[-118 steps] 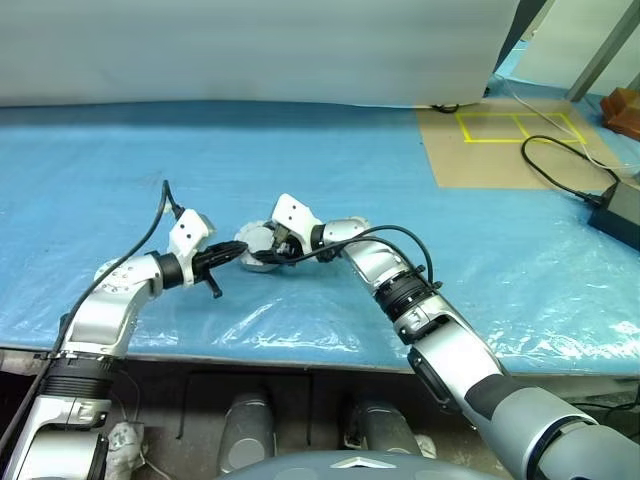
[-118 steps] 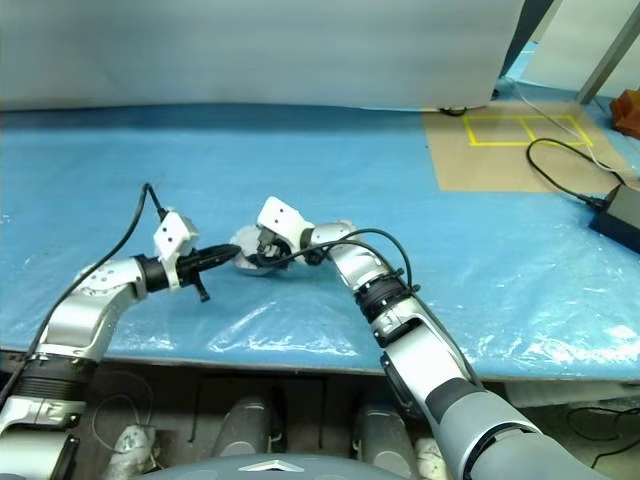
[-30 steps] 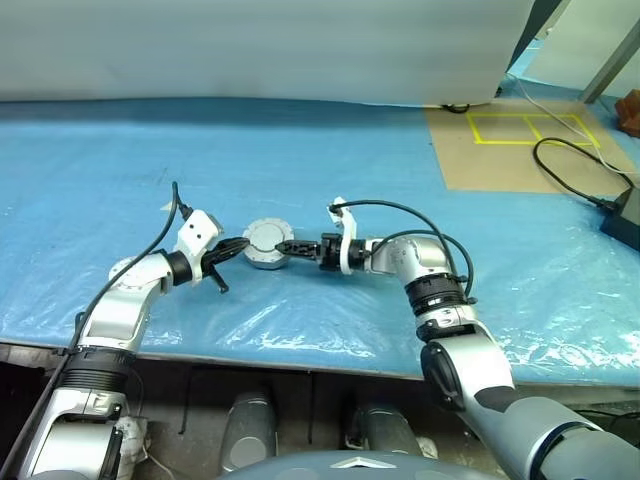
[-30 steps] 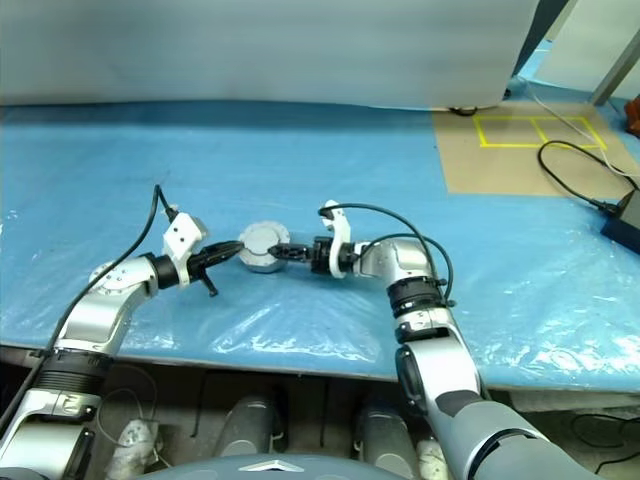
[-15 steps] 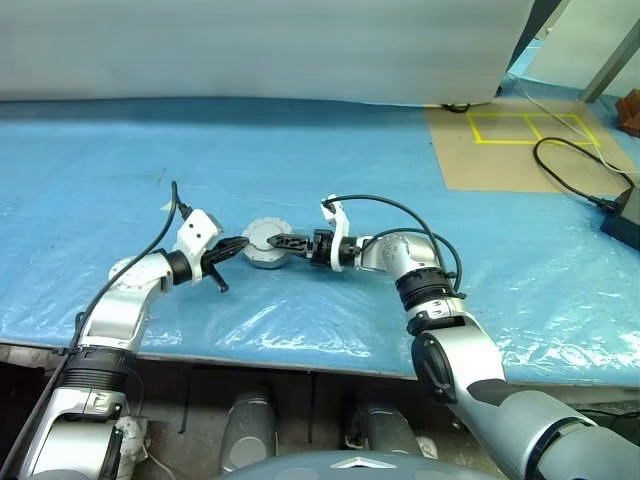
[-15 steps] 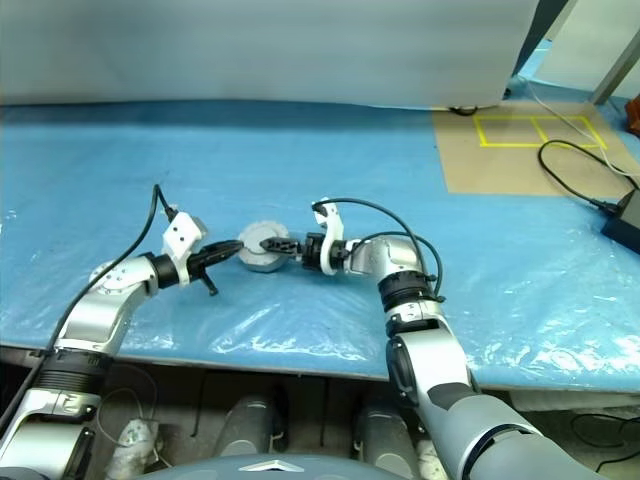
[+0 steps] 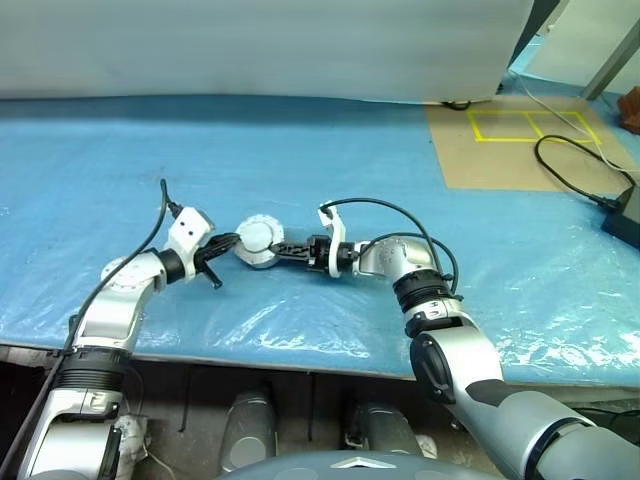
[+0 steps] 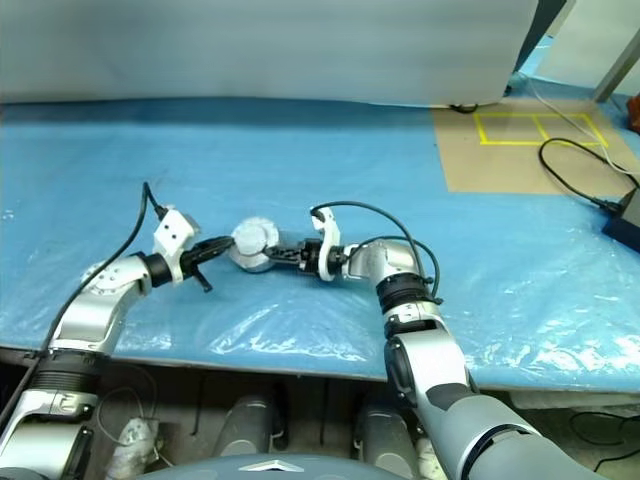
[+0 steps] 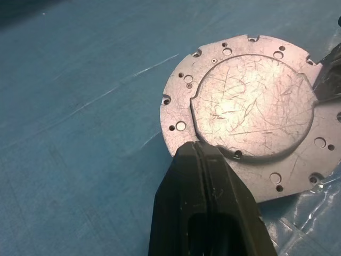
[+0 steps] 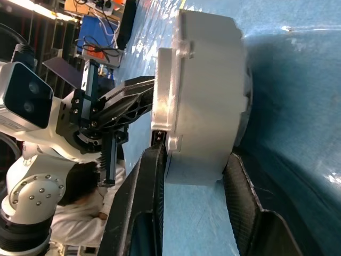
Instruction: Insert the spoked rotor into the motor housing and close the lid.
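Motor housing (image 7: 256,243) is the landmark for my whole account: it is held in the air above the blue plastic sheet (image 7: 320,160) near the front edge of the covered table, between my two arms, and it looks tilted up on one side, not lying flat. Its silver lid (image 9: 248,109) is already on top, a scratched plate with small holes around the edge, so I judge the spoked rotor is inside, though I cannot see it. My right gripper (image 10: 194,176) comes to the housing from its right side, and its two black fingers stand one on each flat side of the thick grey body, closing on it; I believe this grip is to steady or hold up the assembly while the lid seats. My left gripper (image 7: 222,243) is at the opposite, left side of the housing, its fingers (image 9: 205,176) shut on the thin rim, holding the housing. I think it holds the housing up while my right gripper takes its grip.
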Tool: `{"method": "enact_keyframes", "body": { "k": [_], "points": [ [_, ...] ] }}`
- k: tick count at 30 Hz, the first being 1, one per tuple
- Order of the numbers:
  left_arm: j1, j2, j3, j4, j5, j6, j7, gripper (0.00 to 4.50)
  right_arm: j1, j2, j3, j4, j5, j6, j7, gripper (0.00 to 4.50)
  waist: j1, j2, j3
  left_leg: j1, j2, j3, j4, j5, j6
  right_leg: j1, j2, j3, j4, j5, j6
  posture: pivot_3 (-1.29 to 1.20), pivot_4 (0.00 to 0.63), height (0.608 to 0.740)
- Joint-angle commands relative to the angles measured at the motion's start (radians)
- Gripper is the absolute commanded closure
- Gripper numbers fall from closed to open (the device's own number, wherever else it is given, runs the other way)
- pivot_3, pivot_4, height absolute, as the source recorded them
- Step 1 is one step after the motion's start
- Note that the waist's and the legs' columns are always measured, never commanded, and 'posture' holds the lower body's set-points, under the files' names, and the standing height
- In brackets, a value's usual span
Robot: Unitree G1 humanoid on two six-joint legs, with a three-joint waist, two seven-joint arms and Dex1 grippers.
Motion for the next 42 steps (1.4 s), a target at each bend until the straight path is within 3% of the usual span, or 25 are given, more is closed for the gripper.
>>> {"method": "enact_keyframes", "body": {
  "k": [1, 12, 16, 22, 30, 35, 42],
  "points": [
    [0.000, -0.014, -0.033, -0.021, -0.003, 0.002, -0.017, 4.50, -0.003, 0.026, 0.002, -0.003, 0.019, -0.004, 0.010, 3.31, 0.000, 0.000, 0.000, 0.000, 0.000, 0.000, 0.000, 0.000, 0.000, 0.000, 0.000, 0.000, 0.000, 0.000, 0.000, 0.00, 0.150, 0.740],
    [-0.009, -0.010, -0.006, -0.058, -0.047, 0.021, -0.042, 4.50, 0.000, 0.019, -0.025, -0.009, 0.029, 0.028, 0.002, 3.31, 0.000, 0.000, 0.000, -0.001, 0.000, 0.000, 0.001, 0.000, 0.000, -0.001, 0.000, 0.000, 0.000, 0.000, 0.000, 0.00, 0.150, 0.740],
    [-0.022, -0.009, 0.125, -0.276, -0.300, 0.220, -0.053, 4.50, -0.005, -0.002, -0.073, -0.028, 0.071, 0.071, 0.007, 3.31, 0.003, -0.002, 0.001, -0.005, 0.000, 0.000, 0.001, 0.000, 0.000, -0.004, 0.000, -0.001, 0.001, 0.000, 0.000, 0.00, 0.150, 0.740],
    [0.002, 0.021, 0.280, -0.352, -0.532, 0.410, -0.020, 4.50, -0.016, -0.033, -0.132, -0.083, 0.139, 0.135, 0.012, 3.31, -0.002, -0.002, 0.001, -0.013, 0.001, 0.000, 0.004, 0.002, 0.003, -0.011, 0.000, -0.003, 0.003, 0.001, 0.000, 0.00, 0.150, 0.740],
    [0.090, 0.017, 0.344, -0.334, -0.588, 0.490, 0.050, 4.50, -0.035, -0.045, -0.231, -0.181, 0.249, 0.252, -0.030, 3.31, -0.001, -0.002, 0.001, -0.021, 0.002, -0.002, 0.005, 0.002, 0.003, -0.016, 0.001, -0.005, 0.002, 0.003, 0.004, 0.00, 0.150, 0.740],
    [0.122, -0.047, 0.391, -0.312, -0.665, 0.508, 0.100, 3.39, -0.076, -0.035, -0.300, -0.243, 0.328, 0.319, -0.092, 3.31, 0.003, -0.002, 0.001, -0.024, 0.003, -0.004, 0.007, 0.002, 0.003, -0.017, 0.001, -0.008, 0.002, 0.003, 0.004, 0.00, 0.150, 0.740],
    [0.137, -0.097, 0.429, -0.341, -0.806, 0.566, 0.144, 1.11, -0.099, -0.032, -0.343, -0.282, 0.389, 0.362, -0.161, 3.31, 0.006, -0.003, 0.001, -0.024, 0.004, -0.005, 0.008, 0.002, 0.003, -0.016, 0.001, -0.010, 0.003, 0.003, 0.004, 0.00, 0.150, 0.740]
  ]
}}
